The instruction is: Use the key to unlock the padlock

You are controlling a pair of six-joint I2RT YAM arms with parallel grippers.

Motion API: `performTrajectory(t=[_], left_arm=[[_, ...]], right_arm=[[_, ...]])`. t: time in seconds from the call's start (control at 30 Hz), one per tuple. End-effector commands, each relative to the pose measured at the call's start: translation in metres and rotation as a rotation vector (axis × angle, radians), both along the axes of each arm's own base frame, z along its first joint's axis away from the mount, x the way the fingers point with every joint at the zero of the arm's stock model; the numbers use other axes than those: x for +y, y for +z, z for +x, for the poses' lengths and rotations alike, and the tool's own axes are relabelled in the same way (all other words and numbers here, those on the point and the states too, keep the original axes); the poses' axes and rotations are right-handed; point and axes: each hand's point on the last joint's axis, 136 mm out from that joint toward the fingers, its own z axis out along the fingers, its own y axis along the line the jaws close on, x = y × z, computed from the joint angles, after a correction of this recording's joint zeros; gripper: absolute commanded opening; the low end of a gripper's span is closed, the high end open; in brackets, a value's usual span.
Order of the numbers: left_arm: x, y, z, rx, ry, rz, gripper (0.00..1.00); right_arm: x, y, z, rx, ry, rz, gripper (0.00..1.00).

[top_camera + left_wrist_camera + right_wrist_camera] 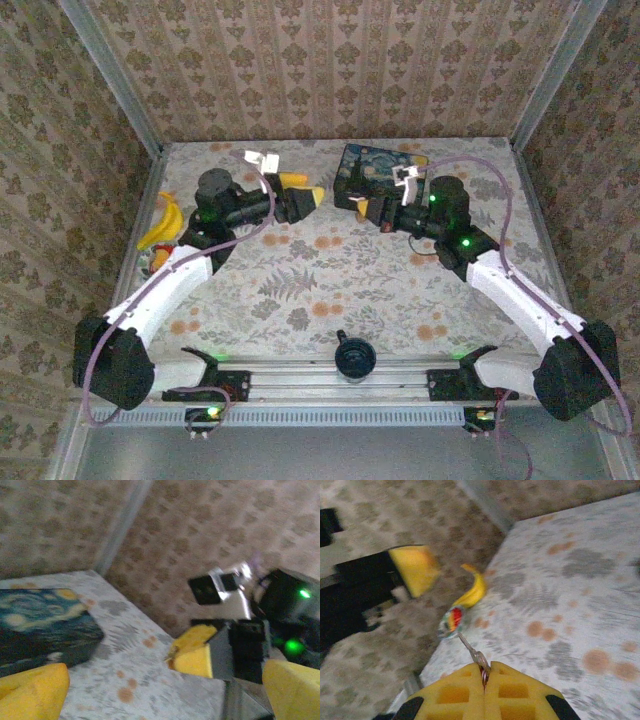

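Note:
My right gripper (484,674) is shut on a small metal piece, and a thin silver shaft that I take for the key (476,656) sticks out past its yellow pads. In the top view that gripper (364,209) hangs just in front of the dark blue swirly-sky box (372,172). My left gripper (306,192) faces it from the left, a short gap away. Its yellow fingers (33,690) stand wide apart with nothing between them. From the left wrist view the right gripper's tip carries a tiny brownish bit (173,655). The padlock is hidden.
A banana (165,221) lies at the table's left edge with a small red and multicoloured thing (451,620) beside it. The blue box (45,625) sits at the back. Patterned walls close in on three sides. A dark mug (352,355) sits on the front rail.

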Motion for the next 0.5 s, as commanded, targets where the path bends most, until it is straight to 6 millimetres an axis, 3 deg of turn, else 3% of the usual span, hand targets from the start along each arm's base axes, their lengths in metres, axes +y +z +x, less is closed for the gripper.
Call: performTrajectory(t=[0.0, 0.1, 0.27, 0.47], left_arm=[[0.027, -0.017, 0.045, -0.032, 0.313, 0.177, 1.0], [0.027, -0.036, 0.069, 0.01, 0.383, 0.248, 1.0], [0.008, -0.066, 0.108, 0.072, 0.411, 0.269, 1.0], [-0.022, -0.116, 0.155, 0.152, 0.4, 0.306, 1.0]], right_arm=[[-0.049, -0.033, 0.016, 0.105, -0.249, -0.089, 0.0], [-0.095, -0.052, 0.024, 0.159, -0.437, -0.151, 0.0], [-0.161, -0.079, 0.03, 0.215, -0.694, -0.223, 0.0], [-0.221, -0.101, 0.034, 0.249, -0.91, -0.258, 0.0]])
